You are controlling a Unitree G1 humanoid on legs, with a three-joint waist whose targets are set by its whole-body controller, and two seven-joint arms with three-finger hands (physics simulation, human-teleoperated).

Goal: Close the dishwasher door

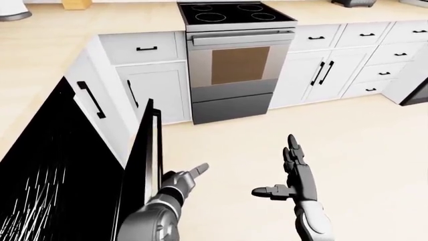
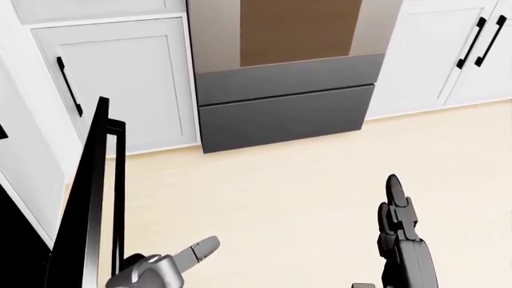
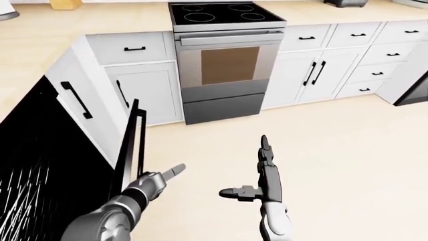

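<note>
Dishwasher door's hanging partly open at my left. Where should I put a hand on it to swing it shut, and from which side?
Likely best to press rather than grip. The dishwasher door stands nearly edge-on, its bar handle near the top edge, facing the floor side. Bring the left hand, already beside that face with fingers open, flat against the outer panel near the handle, coming from the view's right, and push toward the black interior.

left hand [image 1: 182,179]: low in left-eye view, forearm rising from bottom edge, fingers loosely curled, one finger [image 1: 198,169] extended up-right, holding nothing | right hand [image 1: 294,173]: flat, unclenched, fingers straight toward top of view, thumb out to left, holding nothing | hands apart
</note>
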